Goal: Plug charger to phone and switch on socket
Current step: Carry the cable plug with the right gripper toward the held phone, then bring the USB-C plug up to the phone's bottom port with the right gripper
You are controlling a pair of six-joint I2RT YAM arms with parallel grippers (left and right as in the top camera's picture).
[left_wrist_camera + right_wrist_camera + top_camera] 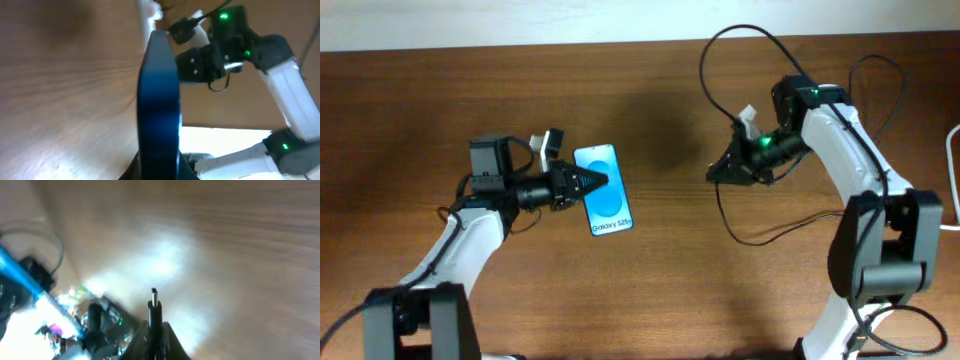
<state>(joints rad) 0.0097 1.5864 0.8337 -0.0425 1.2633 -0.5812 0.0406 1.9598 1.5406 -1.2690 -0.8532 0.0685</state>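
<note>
My left gripper [592,183] is shut on the phone [604,189], a slim black-framed phone with a bright blue screen and dark text, held near the table's middle. In the left wrist view the phone [159,100] stands edge-on between my fingers [159,172]. My right gripper [717,173] is shut on the charger's connector [154,311], whose small metal tip points up in the right wrist view from between the fingers [155,335]. The thin black cable [740,228] loops below and behind the right arm. The connector is about a hand's width right of the phone. The socket is out of view.
A thick white cord [952,180] shows at the right table edge. The black cable also arcs over the back of the table [720,45]. The wooden table [420,90] spreads to the left and front.
</note>
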